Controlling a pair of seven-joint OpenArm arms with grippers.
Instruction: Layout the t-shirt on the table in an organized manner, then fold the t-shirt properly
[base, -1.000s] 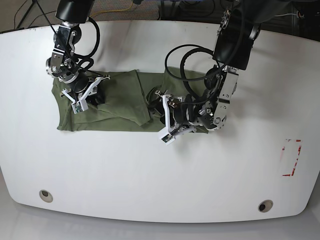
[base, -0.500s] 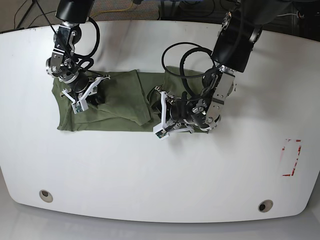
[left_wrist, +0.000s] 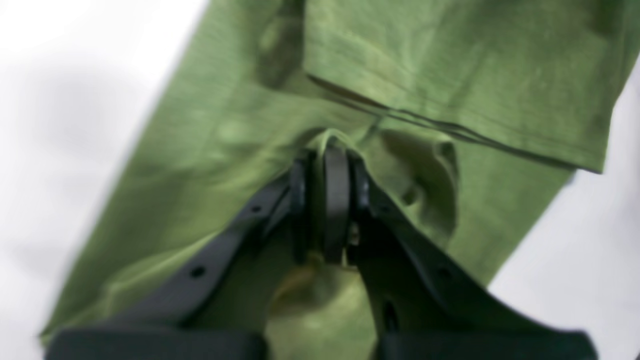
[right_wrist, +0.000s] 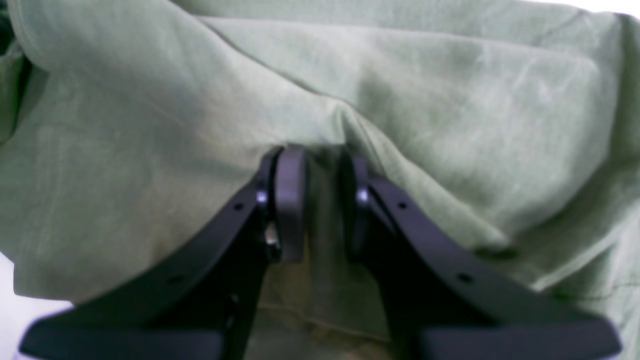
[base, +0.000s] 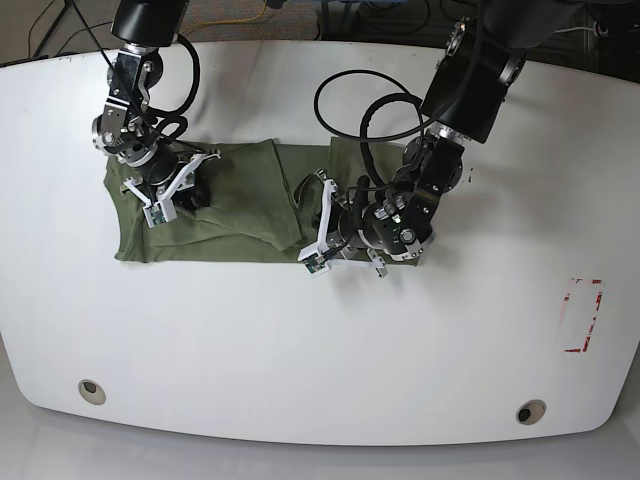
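1. The left end effector (base: 318, 232) has barely moved over the last second and has only just closed on the olive cloth near the middle of the t-shirt.
2. In the left wrist view its jaws are pressed together on a ridge of fabric (left_wrist: 327, 145), with a hemmed edge (left_wrist: 450, 132) lying just beyond.
3. The right end effector (base: 170, 195) has stayed put at the other end; its wrist view shows the pads (right_wrist: 290, 200) nipping a fold of the shirt.
4. The shirt lies bunched on the white table (base: 320, 350), toward the far side.
5. My read: this is a fresh grasp of the cloth, not yet moved.
6. No brand, label or print is readable on the shirt; a red tape mark (base: 582, 315) carries no text.
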